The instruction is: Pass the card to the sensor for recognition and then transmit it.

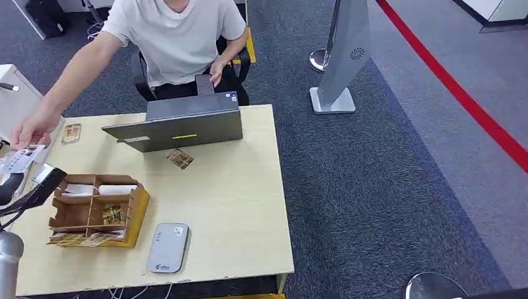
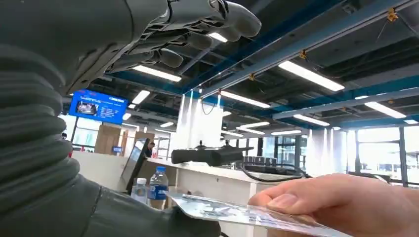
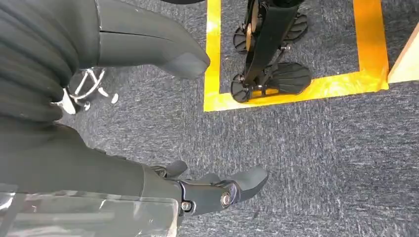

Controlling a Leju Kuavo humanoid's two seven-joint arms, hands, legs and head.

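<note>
The person in the white T-shirt (image 1: 177,37) leans over the pale wooden table (image 1: 236,205) and holds the thin printed plastic card (image 1: 18,159) at its left edge, just above the robot's left hand (image 1: 28,190). In the left wrist view this card (image 2: 232,213) is flat between the person's hand (image 2: 341,202) and the grey thumb, so I think this is the handover. The dark fingers (image 2: 197,29) are spread above it, but whether the thumb still presses the card I cannot tell. The grey flat card sensor (image 1: 168,248) lies near the table's front edge beside the brown cardboard divider box (image 1: 93,208), easy to reach. The right hand (image 3: 212,190) hangs over the carpet, relaxed and holding nothing.
</note>
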